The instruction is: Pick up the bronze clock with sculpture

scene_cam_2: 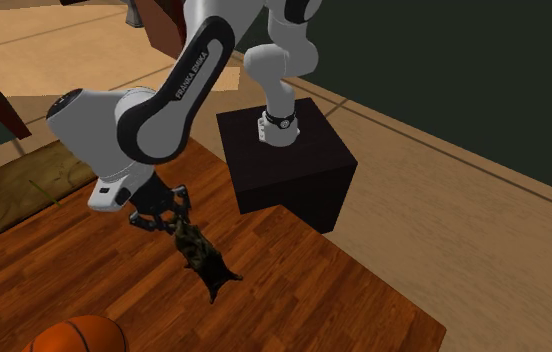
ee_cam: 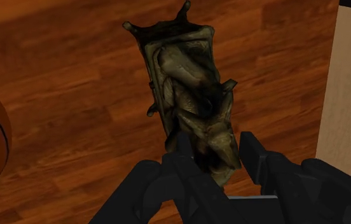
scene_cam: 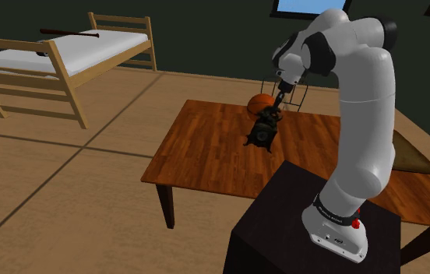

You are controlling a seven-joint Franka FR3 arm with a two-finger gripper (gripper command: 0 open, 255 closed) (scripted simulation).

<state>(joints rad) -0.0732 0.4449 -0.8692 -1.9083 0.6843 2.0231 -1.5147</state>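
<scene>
My fingers (ee_cam: 254, 153) are closed on the narrow upper end of the clock (ee_cam: 190, 89), one pressed to each side of the dark, bronze-green sculpted figure. The clock stretches away from my fingers over the wooden tabletop (ee_cam: 72, 95), with its splayed, footed base at the far end. From the shoulder view it hangs tilted beneath my hand, near the middle of the tabletop; I cannot tell whether the base touches the wood. An orange basketball (scene_cam: 262, 101) sits just beyond the clock, near the tabletop's far edge. An olive mat (scene_cam_2: 24, 185) lies on the tabletop well apart. My black stand (scene_cam: 299, 226) sits at the tabletop's near edge.
</scene>
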